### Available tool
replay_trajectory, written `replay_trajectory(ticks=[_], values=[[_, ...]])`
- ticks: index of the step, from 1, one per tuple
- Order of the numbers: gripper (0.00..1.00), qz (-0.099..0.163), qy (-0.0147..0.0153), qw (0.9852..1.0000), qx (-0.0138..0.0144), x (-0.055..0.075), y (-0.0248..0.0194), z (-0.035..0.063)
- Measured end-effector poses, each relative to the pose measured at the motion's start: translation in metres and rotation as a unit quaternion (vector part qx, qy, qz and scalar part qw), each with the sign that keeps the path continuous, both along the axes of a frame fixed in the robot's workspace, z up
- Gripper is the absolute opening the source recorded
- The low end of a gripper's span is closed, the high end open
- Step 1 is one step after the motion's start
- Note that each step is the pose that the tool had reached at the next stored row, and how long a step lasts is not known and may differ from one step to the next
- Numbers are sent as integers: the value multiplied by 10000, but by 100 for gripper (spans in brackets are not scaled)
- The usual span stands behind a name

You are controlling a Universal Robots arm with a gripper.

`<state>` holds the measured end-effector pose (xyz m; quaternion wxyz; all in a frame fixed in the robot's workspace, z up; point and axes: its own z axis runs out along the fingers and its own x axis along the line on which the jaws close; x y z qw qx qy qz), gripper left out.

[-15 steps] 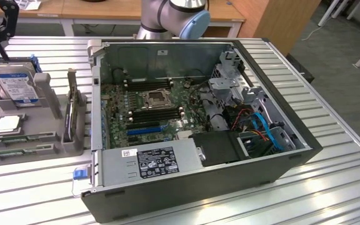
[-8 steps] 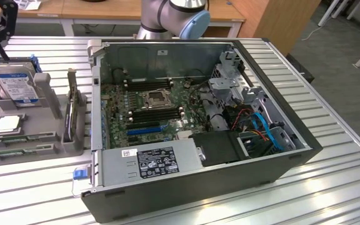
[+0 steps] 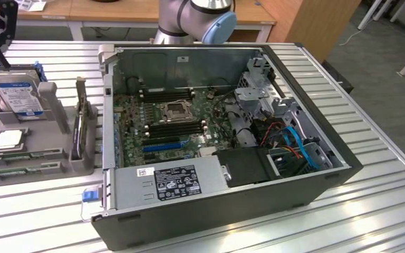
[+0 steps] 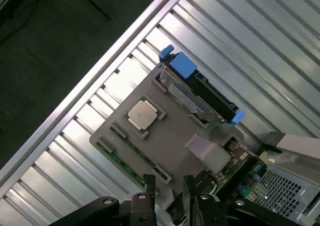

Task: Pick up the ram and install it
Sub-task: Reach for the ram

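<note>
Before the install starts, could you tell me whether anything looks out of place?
Nothing stands out: the ram lies flat along the edge of the grey holder, the processor sits in its recess, the hard drive stands upright.

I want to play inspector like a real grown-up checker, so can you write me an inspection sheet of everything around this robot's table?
Surface: slatted metal table, carrying an open computer case and a gray holder.
Job's things: two green ram sticks lie flat at the holder's front edge; the black slots inside the case look empty.
Clutter: a hard drive stands in the holder; a silver square chip lies on it.
Grippers: gripper hovers above the holder, fingers open, holding nothing.
Cables: blue and orange cables inside the case, on the exterior view's right.
Surroundings: wooden desks behind the table; gray floor.
</note>
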<state>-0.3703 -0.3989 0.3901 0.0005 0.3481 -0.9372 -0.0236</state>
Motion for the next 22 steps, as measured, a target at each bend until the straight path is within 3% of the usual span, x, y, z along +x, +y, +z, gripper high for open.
replay_trajectory(ticks=[6,11,17,22], values=[[35,547,0,9985,-1,0,0,-7],[35,1001,1,9950,-2,0,0,-12],[35,1541,1,9880,-3,0,0,-19],[35,1989,1,9800,-4,0,0,-25]])
